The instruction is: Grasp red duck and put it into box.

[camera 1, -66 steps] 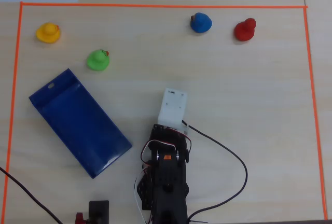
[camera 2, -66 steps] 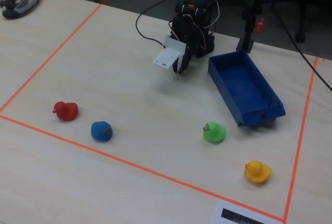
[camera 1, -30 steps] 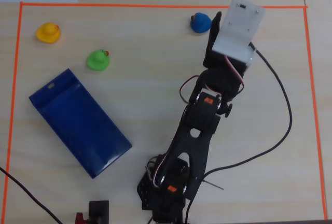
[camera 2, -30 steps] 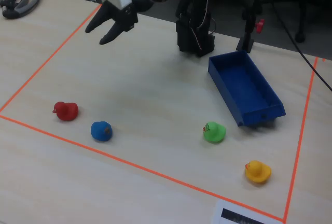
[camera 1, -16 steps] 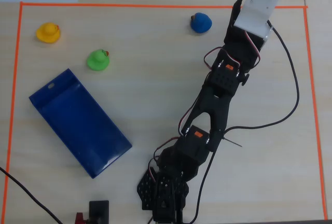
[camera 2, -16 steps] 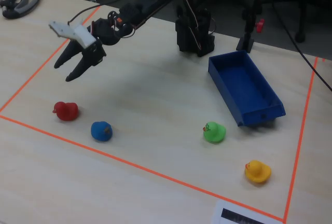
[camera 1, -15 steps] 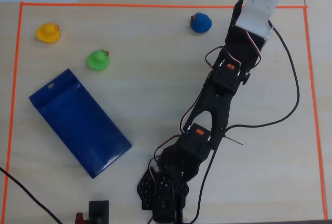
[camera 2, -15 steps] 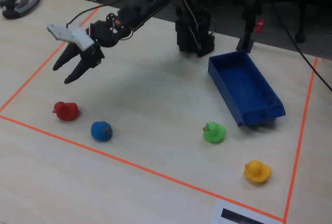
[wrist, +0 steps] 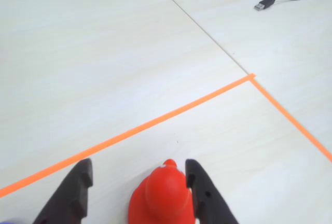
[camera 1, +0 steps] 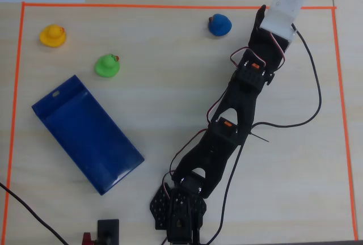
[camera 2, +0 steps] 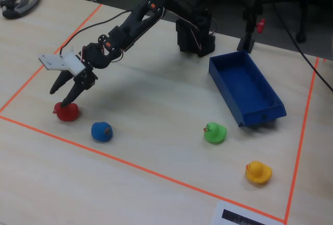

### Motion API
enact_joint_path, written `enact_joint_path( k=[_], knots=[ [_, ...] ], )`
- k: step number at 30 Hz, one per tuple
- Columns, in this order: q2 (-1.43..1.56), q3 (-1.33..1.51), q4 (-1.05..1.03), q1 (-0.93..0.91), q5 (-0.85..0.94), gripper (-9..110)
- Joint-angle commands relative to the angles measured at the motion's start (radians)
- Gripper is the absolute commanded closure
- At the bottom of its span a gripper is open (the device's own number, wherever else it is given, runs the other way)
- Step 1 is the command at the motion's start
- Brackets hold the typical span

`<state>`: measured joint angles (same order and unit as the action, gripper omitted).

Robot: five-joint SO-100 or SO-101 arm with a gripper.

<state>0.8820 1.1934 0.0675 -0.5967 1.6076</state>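
Observation:
The red duck (wrist: pixel 163 195) sits on the table between my two black fingers in the wrist view, close against the right finger (wrist: pixel 203 193), with a wide gap to the left finger (wrist: pixel 72 195). My gripper (wrist: pixel 139 167) is open. In the fixed view the gripper (camera 2: pixel 62 96) reaches down onto the red duck (camera 2: pixel 66 111) near the taped corner. In the overhead view the duck is hidden under the white wrist mount (camera 1: pixel 282 9). The blue box (camera 1: pixel 85 133) lies far from the gripper and also shows in the fixed view (camera 2: pixel 245 87).
A blue duck (camera 2: pixel 101 131) sits close beside the red one and shows in the overhead view (camera 1: pixel 219 25). A green duck (camera 1: pixel 106 66) and a yellow duck (camera 1: pixel 53 36) sit near the box. Orange tape (wrist: pixel 155 121) borders the area. A USB cable (wrist: pixel 264 3) lies outside it.

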Motion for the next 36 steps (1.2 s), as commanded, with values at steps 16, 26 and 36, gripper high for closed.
enact_joint_path(
  k=[16, 26, 36],
  knots=[
    [-0.298, -0.367, -0.072, -0.025, -0.006, 78],
    [-0.385, -0.474, -0.166, -0.017, -0.063, 101],
    [-0.210, -0.658, -0.506, 0.002, -0.322, 101]
  ],
)
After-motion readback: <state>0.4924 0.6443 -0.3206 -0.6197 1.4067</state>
